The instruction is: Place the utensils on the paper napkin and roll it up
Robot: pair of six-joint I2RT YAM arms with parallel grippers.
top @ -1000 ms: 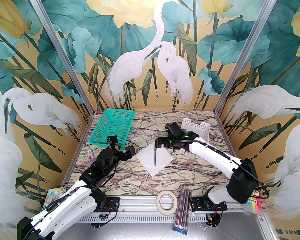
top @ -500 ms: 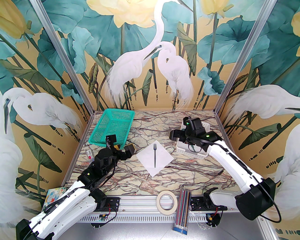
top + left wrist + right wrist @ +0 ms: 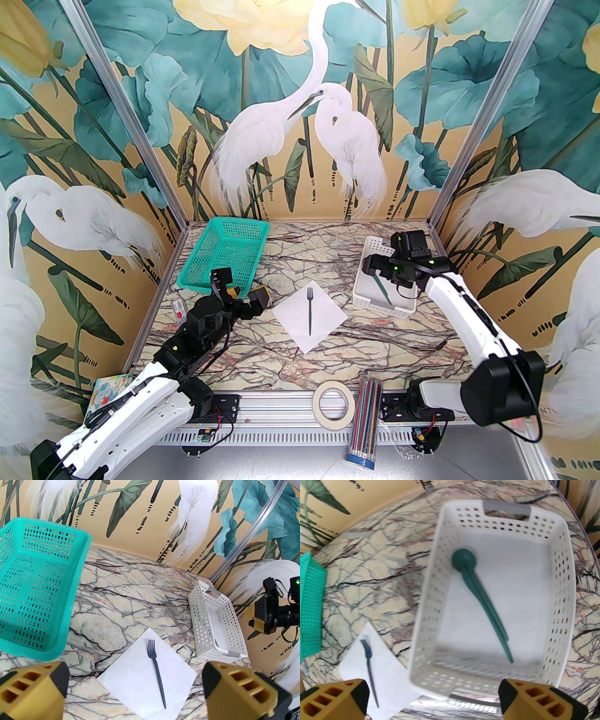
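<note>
The white paper napkin (image 3: 323,323) lies as a diamond mid-table, and the dark fork (image 3: 309,311) rests on it, tines toward the back wall. In the left wrist view the fork (image 3: 156,671) runs along the napkin (image 3: 131,681). The dark green spoon (image 3: 482,606) lies inside the white perforated basket (image 3: 564,620), bowl toward the far end; a second slim handle seems to lie against it. My right gripper (image 3: 382,272) hovers open above that basket (image 3: 375,246), holding nothing. Left of the napkin, my left gripper (image 3: 241,293) stands open and empty.
A teal mesh basket (image 3: 225,255) sits at the back left, just behind the left gripper. On the near rail lie a tape roll (image 3: 333,403) and a case of coloured pencils (image 3: 366,422). A small card (image 3: 180,311) lies by the left wall.
The right arm has swung from above the fork's tines rightward and back to hover over the white basket. The left arm has hardly shifted. Fork and napkin have stayed put.
</note>
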